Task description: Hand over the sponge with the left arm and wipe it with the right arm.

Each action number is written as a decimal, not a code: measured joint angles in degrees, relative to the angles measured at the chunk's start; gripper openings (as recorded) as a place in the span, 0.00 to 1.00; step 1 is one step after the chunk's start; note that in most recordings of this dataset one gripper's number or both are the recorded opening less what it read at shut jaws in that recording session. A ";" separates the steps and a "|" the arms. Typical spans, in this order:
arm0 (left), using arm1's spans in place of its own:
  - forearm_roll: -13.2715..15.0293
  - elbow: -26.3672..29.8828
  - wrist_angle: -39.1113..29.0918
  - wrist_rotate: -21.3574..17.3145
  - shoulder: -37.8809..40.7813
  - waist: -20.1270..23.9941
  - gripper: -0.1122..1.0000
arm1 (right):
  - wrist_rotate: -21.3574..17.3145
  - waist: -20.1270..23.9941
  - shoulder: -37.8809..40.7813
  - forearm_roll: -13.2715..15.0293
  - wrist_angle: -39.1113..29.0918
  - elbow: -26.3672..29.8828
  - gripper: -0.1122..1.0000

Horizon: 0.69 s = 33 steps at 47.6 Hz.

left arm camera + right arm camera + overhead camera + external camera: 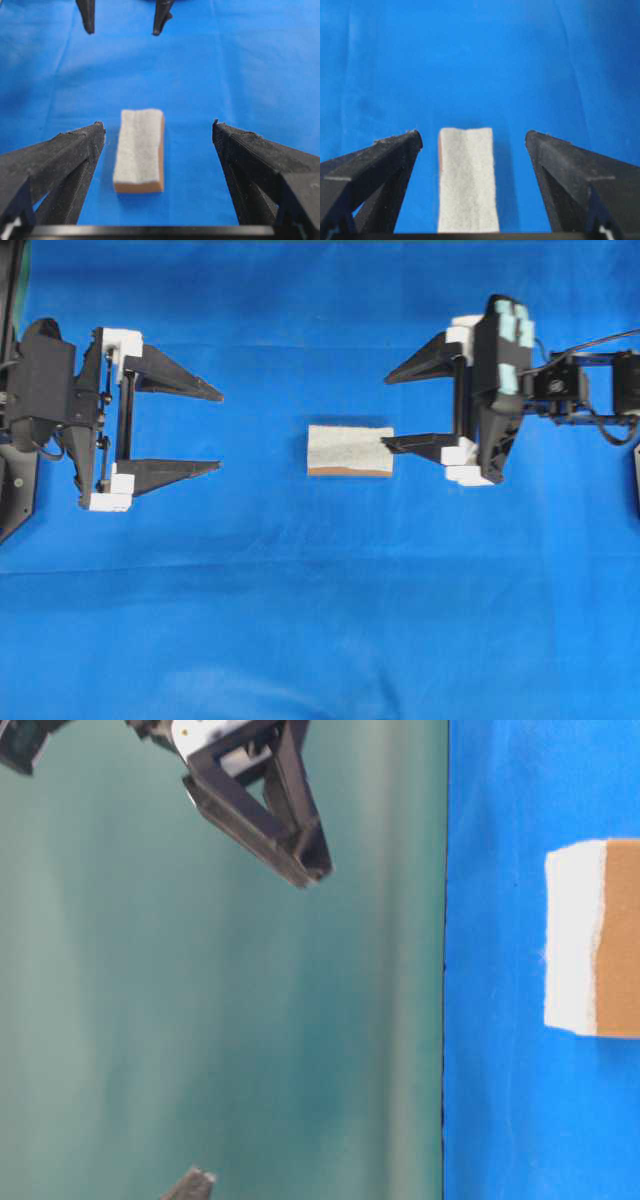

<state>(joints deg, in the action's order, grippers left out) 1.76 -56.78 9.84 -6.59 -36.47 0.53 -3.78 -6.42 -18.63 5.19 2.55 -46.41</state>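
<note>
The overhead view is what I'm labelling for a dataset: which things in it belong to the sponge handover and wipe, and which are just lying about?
Part of the job:
- sponge, flat on the cloth, held by neither arm
- left gripper, jaws open, clear of the sponge
- right gripper, jaws open, one fingertip over the sponge's end

Just lying about:
- blue cloth, covering the table
- no loose items visible

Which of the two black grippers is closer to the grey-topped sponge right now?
The right gripper, the one with pale blue-green patches: one fingertip overlaps the rectangular grey-topped, tan-based sponge in the overhead view. The plain black left gripper stands well clear.
</note>
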 measured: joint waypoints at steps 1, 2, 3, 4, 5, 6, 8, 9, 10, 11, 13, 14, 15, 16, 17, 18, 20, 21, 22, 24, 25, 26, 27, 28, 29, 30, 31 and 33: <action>0.00 0.00 0.00 0.00 -0.53 0.00 0.87 | 0.00 0.00 -0.62 0.00 0.09 -0.35 0.77; 0.00 -0.18 0.00 0.18 -1.14 0.00 0.87 | 0.00 0.09 -1.23 0.00 0.00 -0.62 0.77; 0.00 -0.35 -0.09 0.26 -1.85 0.00 0.87 | 0.00 0.00 -1.93 0.00 0.00 -1.05 0.77; 0.09 -0.44 -0.09 0.18 -2.46 0.00 0.87 | 0.00 0.09 -2.64 0.00 0.00 -1.58 0.77; 0.00 -0.70 -0.26 0.18 -3.16 0.00 0.87 | 0.00 0.00 -3.43 0.00 0.00 -2.11 0.77; 0.00 -0.79 -0.44 0.09 -3.78 0.00 0.87 | 0.00 0.09 -4.31 0.00 -0.09 -2.64 0.77; 0.00 -1.23 -1.05 0.18 -5.10 0.00 0.87 | -0.09 0.09 -6.24 0.00 -0.18 -3.78 0.77; 0.00 -1.41 -1.41 0.18 -5.71 0.00 0.87 | 0.00 0.09 -7.21 0.00 -0.35 -4.31 0.77; 0.00 -1.67 -1.93 0.18 -6.59 0.00 0.87 | 0.00 0.00 -8.26 0.00 -0.53 -4.92 0.77; 0.00 -1.85 -2.64 0.09 -7.38 0.00 0.87 | -0.09 0.00 -9.32 0.00 -0.79 -5.36 0.77; 0.00 -2.20 -4.13 0.35 -9.05 0.00 0.87 | 0.00 0.09 -11.43 -0.09 -1.41 -6.42 0.77; 0.09 -2.20 -4.75 0.35 -9.93 0.00 0.87 | -0.09 0.00 -12.57 0.00 -1.76 -6.86 0.77; 0.00 -2.29 -5.36 0.26 -10.81 0.00 0.87 | -0.09 0.00 -13.80 -0.09 -2.29 -7.29 0.77; 0.00 -2.29 -5.89 0.18 -11.43 0.09 0.87 | -0.09 0.09 -15.29 -0.09 -2.99 -7.82 0.77; 0.00 -2.29 -6.50 0.18 -12.13 0.00 0.87 | -0.09 0.09 -16.52 0.00 -3.52 -8.26 0.77; 0.00 -2.37 -7.21 0.26 -12.92 0.00 0.87 | -0.09 0.00 -17.84 0.00 -4.04 -8.61 0.77; 0.00 -2.55 -8.79 0.26 -14.24 0.00 0.87 | -0.09 0.00 -20.13 0.00 -5.01 -9.14 0.77; 0.00 -2.64 -9.40 0.18 -15.03 0.00 0.87 | -0.09 0.09 -21.27 0.00 -5.63 -9.40 0.77; 0.00 -2.72 -10.11 0.18 -15.82 0.00 0.87 | -0.09 0.09 -22.41 0.00 -6.15 -9.76 0.77; 0.00 -2.99 -11.25 0.18 -17.23 0.00 0.87 | -0.09 0.09 -24.70 0.00 -7.21 -10.55 0.77; 0.00 -3.16 -11.78 0.18 -17.93 0.09 0.87 | -0.09 0.09 -25.84 0.09 -7.82 -11.07 0.77; 0.00 -3.34 -12.30 0.09 -18.63 0.00 0.87 | -0.09 0.09 -26.98 0.09 -8.35 -11.43 0.77; 0.09 -3.69 -12.66 0.00 -19.07 0.00 0.87 | -0.09 0.09 -28.30 0.09 -9.05 -12.04 0.77; 0.00 -3.96 -13.10 -0.26 -19.69 0.00 0.87 | -0.09 0.00 -29.18 0.09 -9.58 -12.39 0.77; 0.00 -4.48 -13.54 -0.62 -20.39 0.00 0.87 | 0.00 0.09 -30.41 0.09 -10.11 -12.92 0.77; 0.00 -4.92 -13.80 -0.62 -21.09 0.00 0.87 | -0.09 0.09 -31.38 0.09 -10.63 -13.36 0.77; 0.00 -5.45 -14.06 -0.62 -21.80 0.00 0.87 | -0.09 0.09 -32.34 0.09 -11.07 -13.80 0.77; 0.00 -6.50 -14.33 -0.79 -23.20 0.09 0.87 | -0.09 0.09 -34.01 0.09 -11.95 -14.77 0.77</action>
<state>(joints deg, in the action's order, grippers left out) 1.76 -63.28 -4.48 -7.38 -59.68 0.62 -3.87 -6.33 -52.65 5.27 -9.40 -61.17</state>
